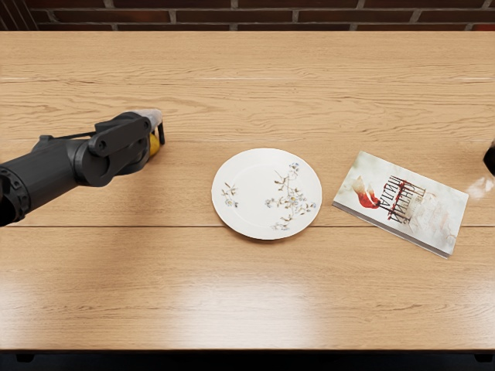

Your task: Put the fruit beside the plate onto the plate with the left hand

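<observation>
Fruit (155,144): yellow, likely light, firm and smooth, so best cupped around its middle. Sits well left of the plate (254,176), mostly hidden in the left hand (135,143), fingers (161,136) curled around it. Glazed floral china, glossy book (401,202), wood-grain bench (247,294). Dark sliver of right hand (489,158) at the right edge.

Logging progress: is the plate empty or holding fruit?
Empty: plate shows only its floral print; the yellow fruit is at the left hand, apart.

Fruit (155,144) left of plate (246,175); book (401,202) right of plate.
</observation>
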Controlling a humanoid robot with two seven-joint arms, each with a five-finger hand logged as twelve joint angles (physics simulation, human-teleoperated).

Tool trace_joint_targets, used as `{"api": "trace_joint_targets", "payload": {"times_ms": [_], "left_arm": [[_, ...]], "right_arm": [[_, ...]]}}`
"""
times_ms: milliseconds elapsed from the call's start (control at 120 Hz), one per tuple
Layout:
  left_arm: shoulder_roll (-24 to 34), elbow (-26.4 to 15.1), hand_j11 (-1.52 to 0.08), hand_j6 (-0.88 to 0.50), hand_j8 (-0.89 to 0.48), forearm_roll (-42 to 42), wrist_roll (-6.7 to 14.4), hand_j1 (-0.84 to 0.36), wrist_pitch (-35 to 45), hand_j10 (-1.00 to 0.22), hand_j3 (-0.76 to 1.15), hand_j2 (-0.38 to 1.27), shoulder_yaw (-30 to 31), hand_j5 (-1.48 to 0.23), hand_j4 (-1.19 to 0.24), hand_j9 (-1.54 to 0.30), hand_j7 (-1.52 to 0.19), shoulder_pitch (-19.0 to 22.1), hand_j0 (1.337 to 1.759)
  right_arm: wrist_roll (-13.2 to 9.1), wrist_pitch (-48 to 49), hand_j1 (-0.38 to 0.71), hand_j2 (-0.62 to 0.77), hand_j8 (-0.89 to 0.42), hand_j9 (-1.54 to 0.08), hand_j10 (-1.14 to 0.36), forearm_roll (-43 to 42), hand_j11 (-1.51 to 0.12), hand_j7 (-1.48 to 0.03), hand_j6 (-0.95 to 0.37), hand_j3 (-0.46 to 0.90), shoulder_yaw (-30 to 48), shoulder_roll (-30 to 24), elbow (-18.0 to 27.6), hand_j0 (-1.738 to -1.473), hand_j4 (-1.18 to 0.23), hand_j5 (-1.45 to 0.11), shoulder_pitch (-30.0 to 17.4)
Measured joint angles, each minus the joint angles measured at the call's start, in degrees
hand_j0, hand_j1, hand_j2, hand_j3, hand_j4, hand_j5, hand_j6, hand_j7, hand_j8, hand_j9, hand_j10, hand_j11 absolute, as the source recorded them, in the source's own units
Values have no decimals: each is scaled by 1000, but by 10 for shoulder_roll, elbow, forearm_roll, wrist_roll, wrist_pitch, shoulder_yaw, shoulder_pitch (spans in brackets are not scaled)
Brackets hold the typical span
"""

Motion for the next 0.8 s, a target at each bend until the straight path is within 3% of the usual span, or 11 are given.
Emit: {"api": "trace_joint_targets", "payload": {"times_ms": [58,208,458,608,800], "left_arm": [[-1,-1,-840,-490,-442,-1,1,-267,-2,-638,-159,197,0,-772,-677,-843,-785,-2,1658],[-1,-6,-876,-545,-482,-4,3,-264,-10,-665,-76,322,-1,-844,-684,-878,-850,-13,1656],[6,-33,-906,-533,-482,-6,5,-269,-31,-681,-23,360,-2,-916,-686,-910,-907,-45,1655],[5,-78,-914,-517,-469,-13,21,-279,-51,-675,-11,364,-7,-928,-689,-919,-921,-88,1655],[8,-168,-919,-529,-472,-24,32,-283,-58,-677,-4,410,-17,-943,-687,-927,-924,-113,1655]], "right_arm": [[0,0,-349,0,0,0,0,0,0,0,0,0,0,0,0,-1658,0,0,0],[0,0,-349,0,0,0,0,0,0,0,0,0,0,0,0,-1658,0,0,0],[0,0,-349,0,0,0,0,0,0,0,0,0,0,0,0,-1658,0,0,0],[0,0,-349,0,0,0,0,0,0,0,0,0,0,0,0,-1658,0,0,0],[0,0,-349,0,0,0,0,0,0,0,0,0,0,0,0,-1658,0,0,-1]]}}
